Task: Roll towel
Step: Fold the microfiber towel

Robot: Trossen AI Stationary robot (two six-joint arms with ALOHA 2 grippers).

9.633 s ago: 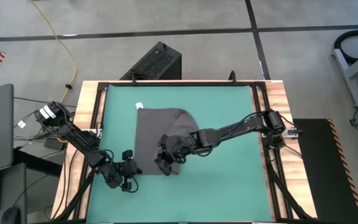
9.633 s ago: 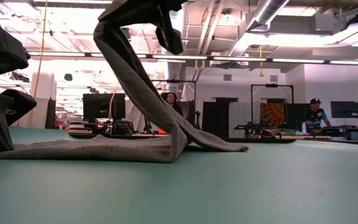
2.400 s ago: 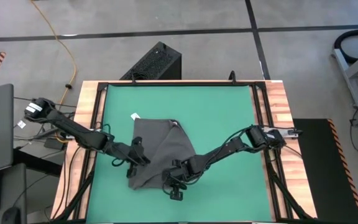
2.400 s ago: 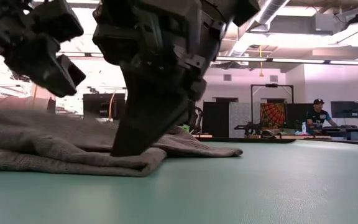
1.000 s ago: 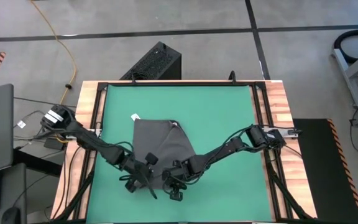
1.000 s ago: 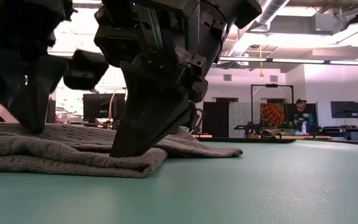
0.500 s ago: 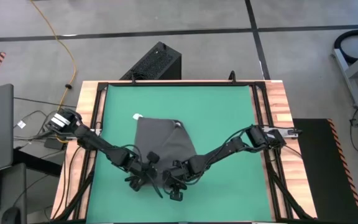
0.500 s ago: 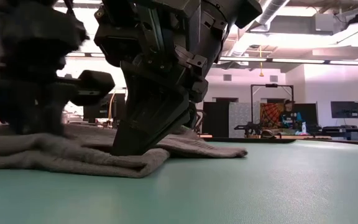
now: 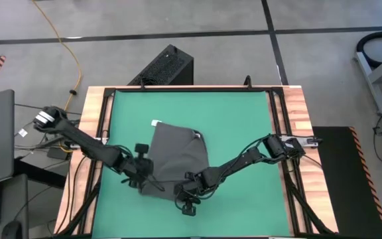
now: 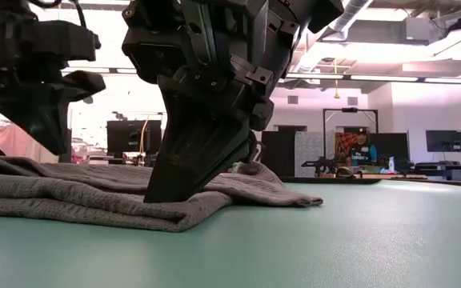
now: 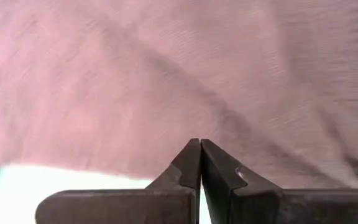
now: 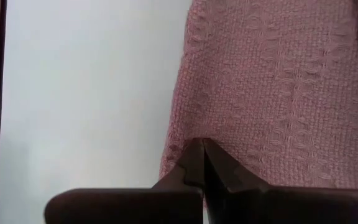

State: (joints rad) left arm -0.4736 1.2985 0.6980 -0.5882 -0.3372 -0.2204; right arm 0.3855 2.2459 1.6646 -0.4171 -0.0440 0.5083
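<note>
towel: charcoal cloth, folded, on green mat; small white tag at its far edge, no legible writing. right gripper: fingers together, clamped on near edge. left gripper: fingers together at towel's left edge.

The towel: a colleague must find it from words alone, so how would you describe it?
Start at the green mat covering the table; the towel lies around its middle, slightly to the left, between the left gripper and the right gripper. It is a dark charcoal-grey, loosely folded cloth, and a small white tag at its far edge sets it apart.
</note>
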